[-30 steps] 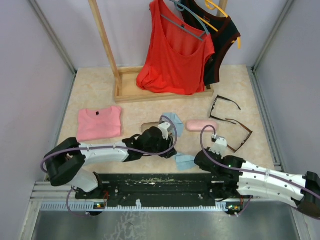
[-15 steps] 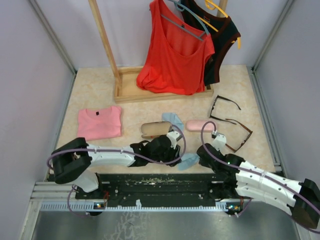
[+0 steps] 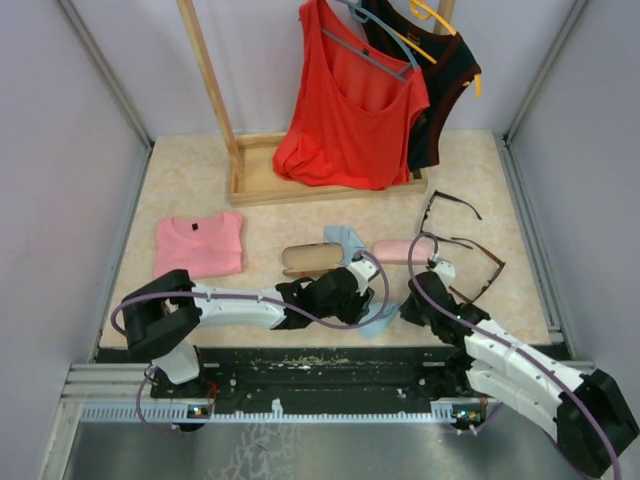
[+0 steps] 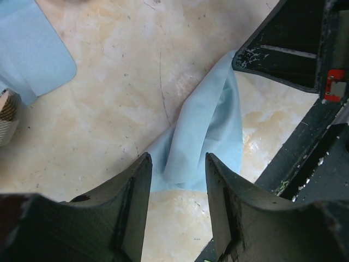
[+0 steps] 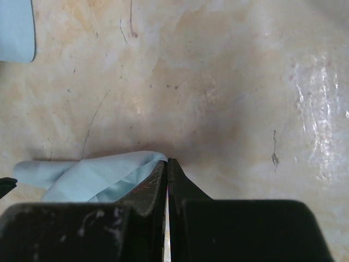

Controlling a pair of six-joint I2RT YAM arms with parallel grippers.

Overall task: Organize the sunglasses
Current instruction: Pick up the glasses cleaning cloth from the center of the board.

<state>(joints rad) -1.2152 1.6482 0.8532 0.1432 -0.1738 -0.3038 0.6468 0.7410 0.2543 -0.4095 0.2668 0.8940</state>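
1. Top external view, change noted: since the earlier frames the left gripper [image 3: 362,300] has been carried rightward off the oblong brown plaid case [image 3: 308,258], which is now uncovered. The right gripper [image 3: 413,298] has shifted only slightly. A crumpled light blue cloth [image 3: 382,315] is seen between the two.
2. Top external view, task items: the thick black-framed sunglasses [image 3: 450,202] and the slim reddish-brown-framed sunglasses [image 3: 497,268] are recorded on the beige marbled table [image 3: 200,190], right of centre, arms unfolded and untouched by either gripper.
3. Top external view, containers: the plaid case and the oblong pink case [image 3: 400,250] appear closed. Nothing is seen in either, and both pairs lie outside them.
4. Left wrist view: the left gripper [image 4: 177,159] is part open and holds nothing. The cloth [image 4: 202,136] lies on the table with its near edge between the fingers.
5. Right wrist view: the right gripper [image 5: 167,164] is closed to a thin slit. The cloth's corner [image 5: 98,174] sits at its tip; whether it is pinched cannot be told.
6. Judgement: cloth handling is in hand, and the sunglasses step is not yet begun. The next move is judged to call for the cloth to be let go and the nearer reddish-brown pair to be approached by the frame, not the thin arms.
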